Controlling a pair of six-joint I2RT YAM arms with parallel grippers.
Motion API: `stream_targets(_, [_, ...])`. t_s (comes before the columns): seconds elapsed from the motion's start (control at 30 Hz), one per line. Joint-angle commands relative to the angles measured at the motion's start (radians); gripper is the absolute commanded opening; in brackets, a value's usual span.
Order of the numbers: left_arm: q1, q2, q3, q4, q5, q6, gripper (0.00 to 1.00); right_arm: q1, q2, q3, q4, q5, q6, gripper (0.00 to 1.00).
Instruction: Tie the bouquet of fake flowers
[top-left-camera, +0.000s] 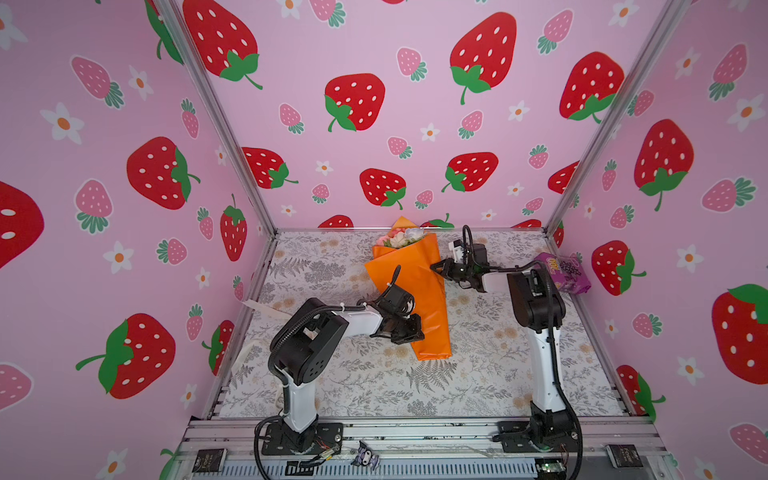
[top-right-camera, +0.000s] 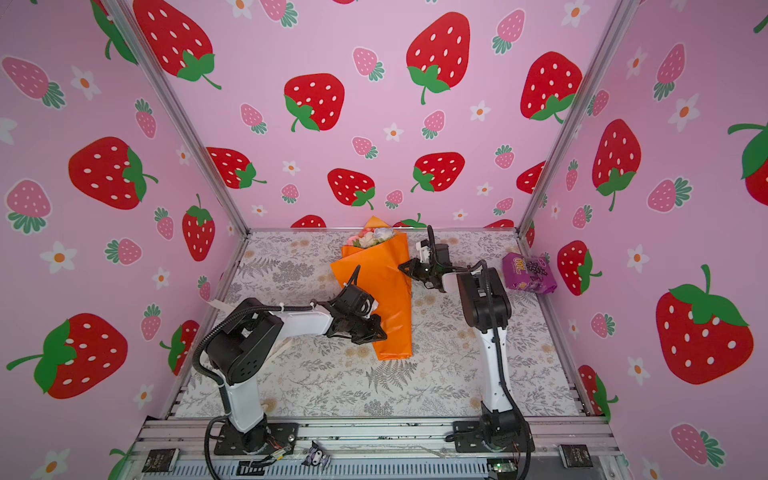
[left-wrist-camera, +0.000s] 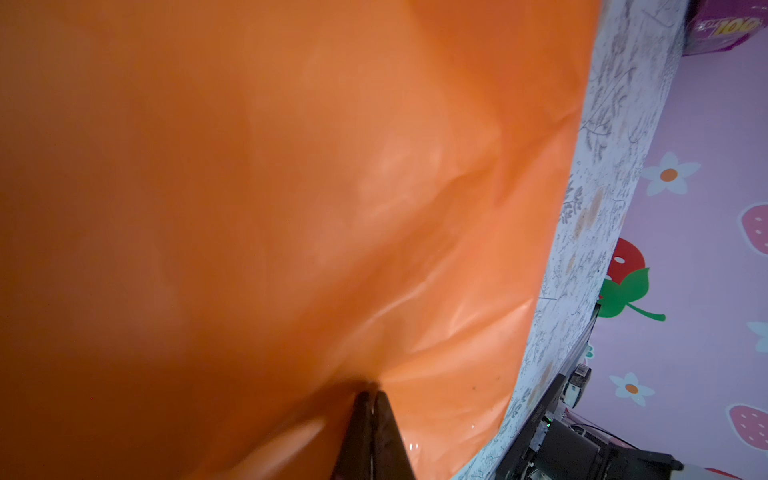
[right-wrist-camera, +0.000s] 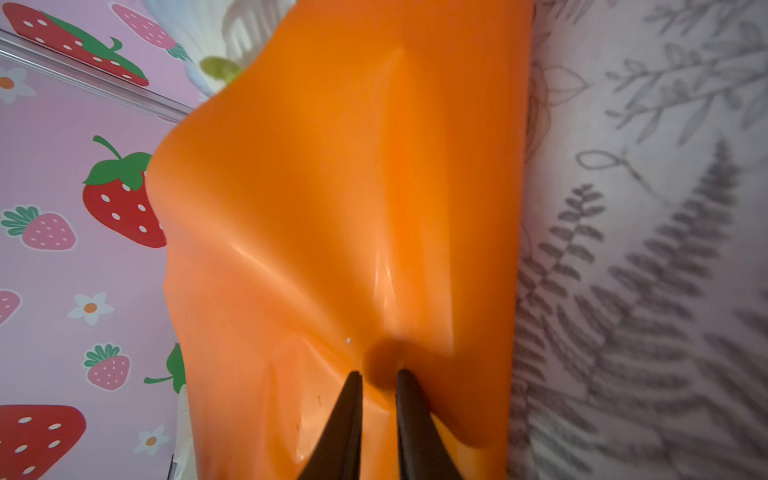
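FLOWERS PINNED FOR TYING: My left claw (left-wrist-camera: 371, 392) is clamped fully shut on a pinch of glossy orange wrapping paper (top-left-camera: 430, 299), low on the cone near its narrow stem end, apparently to hold the wrap closed where a tie would go. My right claw (right-wrist-camera: 378, 374) meets the same sheet from the opposite side, further up toward the blooms. Its two black fingers stand a narrow gap apart with their tips against the paper, and I judge it grips nothing, though a creased dimple sits just ahead of them. Between my two claws lies the bouquet of fake flowers (top-left-camera: 401, 240), flat on the grey fern-printed tablecloth (top-left-camera: 478, 374), its pink, white and pale lilac heads pointing away from both. Count: one bouquet, one wrapper, two claws. One crinkly purple snack packet (top-left-camera: 562, 274) lies well out past my right claw's wrist, and one cream strip of ribbon (top-left-camera: 262, 307) lies well behind my left; neither is touched. The roses are too small to count.
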Motion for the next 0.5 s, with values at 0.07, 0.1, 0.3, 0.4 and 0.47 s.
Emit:
stream_targets(0.07, [-0.002,0.026,-0.040,-0.111,-0.052,0.018,0.07,-0.024,0.117,0.175,-0.061,0.073,0.074,0.20])
stream_targets(0.1, [-0.003,0.026,-0.042,-0.111,-0.053,0.018,0.07,-0.024,0.138,0.227,-0.109,0.093,0.062,0.20])
stream_targets(0.3, [-0.002,0.002,-0.063,-0.103,-0.059,0.019,0.07,-0.045,0.292,0.537,-0.344,0.212,0.048,0.20])
stream_targets(0.4, [-0.003,-0.015,-0.074,-0.098,-0.065,0.022,0.07,-0.058,0.331,0.639,-0.363,0.199,0.062,0.20])
stream_targets(0.47, [-0.002,-0.020,-0.077,-0.095,-0.063,0.024,0.07,-0.064,0.355,0.729,-0.397,0.188,0.057,0.20])
